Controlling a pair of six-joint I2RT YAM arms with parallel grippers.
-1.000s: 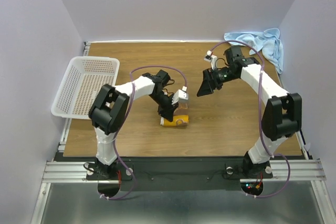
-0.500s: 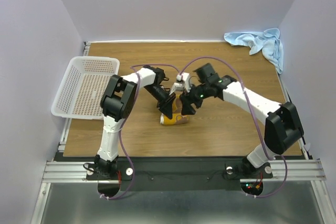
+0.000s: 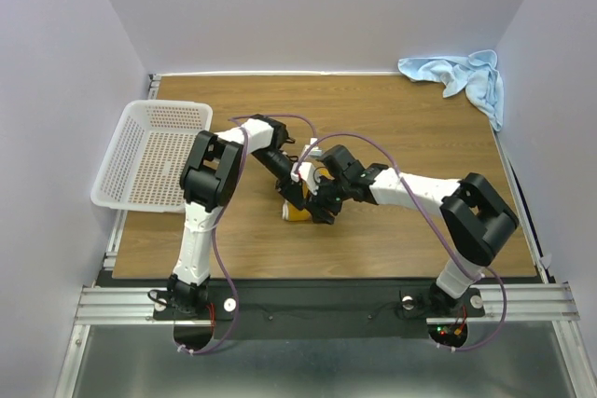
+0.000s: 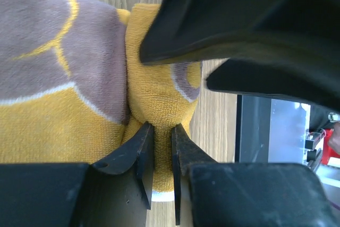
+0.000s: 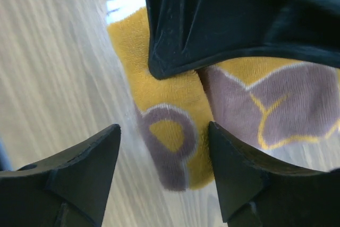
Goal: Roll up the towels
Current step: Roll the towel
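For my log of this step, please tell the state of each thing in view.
yellow towel: partly rolled, end pinched
blue towel: crumpled, unrolled, far right corner
basket: upright, at the left
left gripper: shut on yellow towel
right gripper: open, straddling the towel's end

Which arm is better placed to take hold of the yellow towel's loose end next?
Right, probably: the right claw is open over that end, while the left claw is occupied, pinching the yellow towel.
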